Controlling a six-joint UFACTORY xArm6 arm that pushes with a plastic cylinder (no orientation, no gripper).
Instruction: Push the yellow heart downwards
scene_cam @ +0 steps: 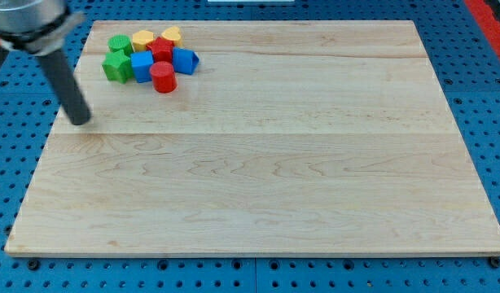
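Observation:
The yellow heart (172, 34) lies at the top of a tight cluster of blocks near the board's top left. Beside it are a yellow hexagon (142, 40), a red star-like block (161, 50), two green blocks (119, 44) (116, 67), a blue cube (142, 67), a blue block (185, 60) and a red cylinder (164, 76). My tip (80, 120) rests on the board at the view's left, below and left of the cluster, apart from every block.
The wooden board (258, 163) lies on a blue pegboard table (486, 98). The rod's grey mount (30, 20) fills the view's top left corner. My tip is close to the board's left edge.

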